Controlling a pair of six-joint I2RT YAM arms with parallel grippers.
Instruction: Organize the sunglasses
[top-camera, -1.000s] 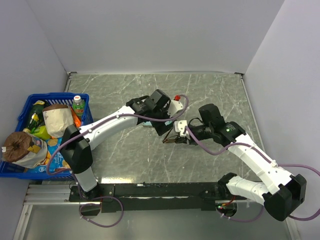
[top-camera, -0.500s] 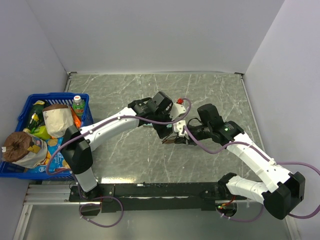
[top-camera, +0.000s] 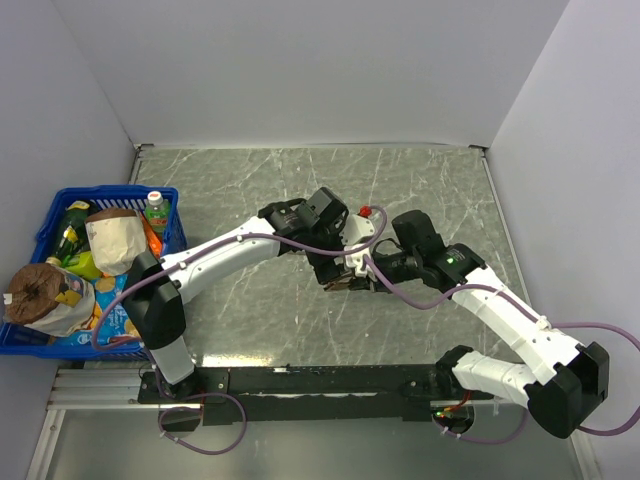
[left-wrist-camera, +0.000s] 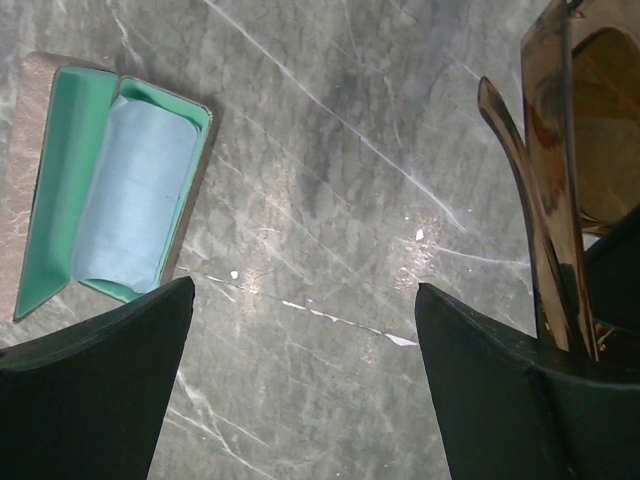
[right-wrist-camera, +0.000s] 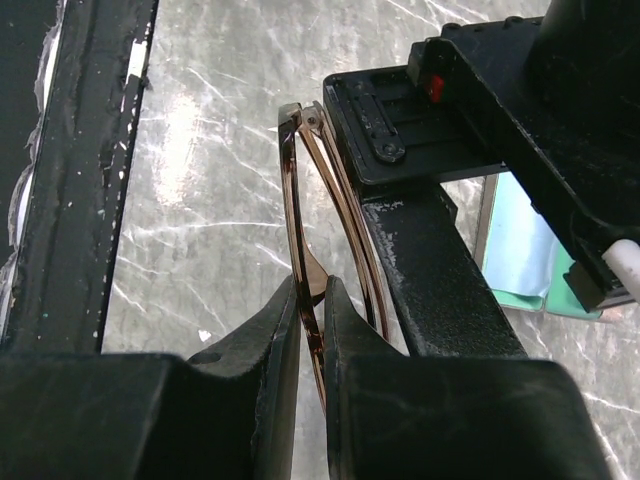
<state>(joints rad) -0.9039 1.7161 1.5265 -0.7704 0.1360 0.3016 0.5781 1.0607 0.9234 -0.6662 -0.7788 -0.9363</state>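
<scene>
The sunglasses (right-wrist-camera: 310, 230), thin brown frame with brownish lenses, hang above the marble table with my right gripper (right-wrist-camera: 312, 290) shut on one part of the frame. In the top view they show as a dark shape (top-camera: 340, 281) between the two grippers at mid-table. My left gripper (left-wrist-camera: 305, 300) is open wide over bare table. The sunglasses (left-wrist-camera: 555, 180) stand close along its right finger (left-wrist-camera: 500, 390), outside the gap. The open grey-brown case (left-wrist-camera: 40, 130) with teal lining lies at upper left in the left wrist view, and the light blue cloth (left-wrist-camera: 135, 200) rests inside it.
A blue basket (top-camera: 110, 192) packed with bags and bottles stands at the table's left edge. Grey walls close in the table at the back and both sides. The left gripper's finger (right-wrist-camera: 430, 270) crosses the right wrist view, with the teal case (right-wrist-camera: 520, 240) behind it.
My left gripper has shifted right and nearer, coming in beside the sunglasses. My right gripper has stayed in place, still holding them.
</scene>
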